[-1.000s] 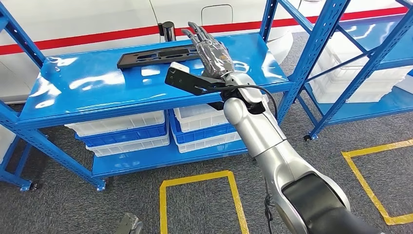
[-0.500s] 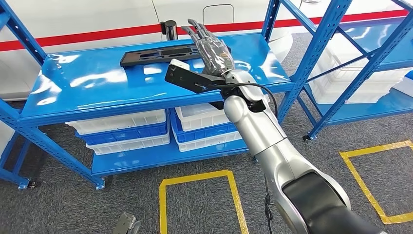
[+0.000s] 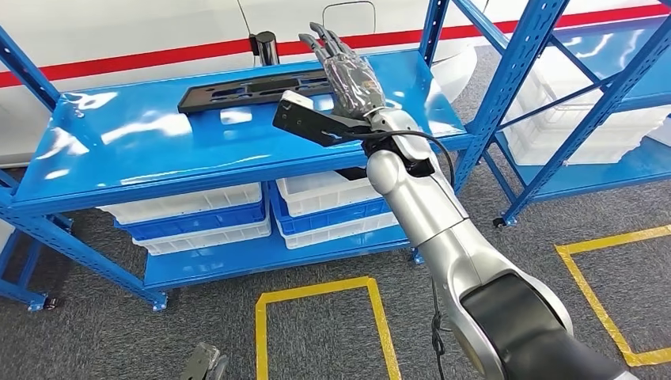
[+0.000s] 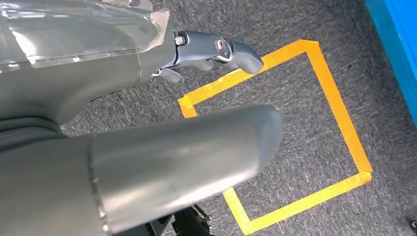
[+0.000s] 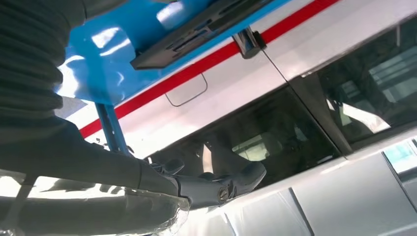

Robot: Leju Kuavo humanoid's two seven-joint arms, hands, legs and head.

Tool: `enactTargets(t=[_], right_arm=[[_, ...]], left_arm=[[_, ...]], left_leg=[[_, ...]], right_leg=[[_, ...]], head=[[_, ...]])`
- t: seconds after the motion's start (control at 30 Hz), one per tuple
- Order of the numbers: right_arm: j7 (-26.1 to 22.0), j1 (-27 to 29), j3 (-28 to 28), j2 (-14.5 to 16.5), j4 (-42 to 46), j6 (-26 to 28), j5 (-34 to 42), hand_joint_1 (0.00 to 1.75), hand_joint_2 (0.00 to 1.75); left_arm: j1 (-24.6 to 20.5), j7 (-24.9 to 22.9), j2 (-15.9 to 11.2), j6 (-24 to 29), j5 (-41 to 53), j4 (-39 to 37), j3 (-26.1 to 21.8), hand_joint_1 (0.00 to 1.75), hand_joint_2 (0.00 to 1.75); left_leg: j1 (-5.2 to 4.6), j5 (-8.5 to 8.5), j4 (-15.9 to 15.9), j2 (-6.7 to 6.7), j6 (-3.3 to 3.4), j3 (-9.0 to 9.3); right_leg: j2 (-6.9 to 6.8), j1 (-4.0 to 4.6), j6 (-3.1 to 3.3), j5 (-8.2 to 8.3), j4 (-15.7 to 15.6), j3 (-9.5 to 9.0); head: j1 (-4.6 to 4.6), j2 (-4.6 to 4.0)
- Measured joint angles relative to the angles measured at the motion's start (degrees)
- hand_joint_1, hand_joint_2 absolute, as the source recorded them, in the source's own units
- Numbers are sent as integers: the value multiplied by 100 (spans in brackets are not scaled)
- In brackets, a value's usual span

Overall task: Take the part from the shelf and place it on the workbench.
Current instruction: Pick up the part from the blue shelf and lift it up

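At the upper left of the head view lies the blue shelf (image 3: 142, 150), its top board glossy; on it, toward the upper middle of the frame, rests the part (image 3: 245, 85), a long flat black plate with cut-outs, lying flat, its right end just beside my right hand (image 3: 348, 75); that hand is raised above the board with fingers straight and spread, holding nothing, and I cannot tell whether it touches the part. To do this reach well I judge I should bring the palm lower and left, over the near end of the plate, and close along its long edges, since a thing so thin would likely slip from fingertips alone; a small dark cylinder (image 3: 266, 47) stands behind the plate, and I should keep clear of it. My left hand (image 4: 216, 51) hangs by the grey floor (image 4: 305, 118), fingers open and straight, holding nothing.
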State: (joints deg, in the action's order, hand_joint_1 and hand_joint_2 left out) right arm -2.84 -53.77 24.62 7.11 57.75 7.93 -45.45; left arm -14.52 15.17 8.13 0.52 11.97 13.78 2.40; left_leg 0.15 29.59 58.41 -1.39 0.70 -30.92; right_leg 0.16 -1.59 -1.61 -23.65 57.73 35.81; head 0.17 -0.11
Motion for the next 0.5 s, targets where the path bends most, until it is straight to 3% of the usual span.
enactTargets(t=[0.07, 0.13, 0.17, 0.2, 0.27, 0.33, 0.4, 0.5], right_arm=[[-14, -31, 15, 34, -21, 21, 2, 0, 175], [-17, -44, 35, 52, -55, 26, 3, 0, 175], [-18, -44, 43, 56, -75, 27, 3, 0, 175], [-20, -43, 50, 58, -94, 28, 3, 0, 175], [-33, -47, 64, 69, -123, 36, 4, 0, 175], [-57, -71, 75, 90, -148, 56, 5, 0, 175], [-74, -115, 87, 107, -181, 92, 5, 0, 175], [-87, -150, 104, 113, -227, 130, 2, 0, 175]], left_arm=[[-27, 14, -10, 0, -1, 4, -31, 0, 0], [-35, 15, -12, 0, -1, 3, -54, 0, 0], [-33, 15, -14, 0, -1, 3, -63, 0, 0], [-32, 16, -17, 0, -1, 3, -68, 0, 0], [-33, 21, -27, 0, -1, 3, -73, 0, 0], [-44, 29, -38, 0, -2, 3, -79, 0, 0], [-63, 37, -43, -1, -3, 3, -91, 0, 0], [-78, 44, -44, -2, -2, 3, -106, 0, 0]], left_leg=[[24, 225, 583, 74, -77, -318], [49, 439, 1367, 102, -128, -841], [57, 413, 1578, 107, -137, -1045], [61, 263, 1559, 113, -135, -1133], [63, -294, 926, 125, -97, -977], [38, -656, 218, 144, -38, -678], [-2, -660, -54, 154, 27, -539], [-6, -619, -149, 123, 144, -451]], right_leg=[[-2, -14, 85, -54, -8, -71], [-6, -2, 136, -107, -7, -121], [-7, 2, 144, -136, -6, -151], [-6, 5, 142, -168, -6, -191], [-4, 5, 122, -247, -8, -307], [-5, 24, 84, -318, -35, -409], [-7, 55, 20, -336, -53, -440], [-16, 94, -77, -350, 55, -409]], head=[[-20, 0], [-28, 0], [-28, 0], [-28, 0], [-28, 0], [-27, 0], [-28, 0], [-26, 0]])
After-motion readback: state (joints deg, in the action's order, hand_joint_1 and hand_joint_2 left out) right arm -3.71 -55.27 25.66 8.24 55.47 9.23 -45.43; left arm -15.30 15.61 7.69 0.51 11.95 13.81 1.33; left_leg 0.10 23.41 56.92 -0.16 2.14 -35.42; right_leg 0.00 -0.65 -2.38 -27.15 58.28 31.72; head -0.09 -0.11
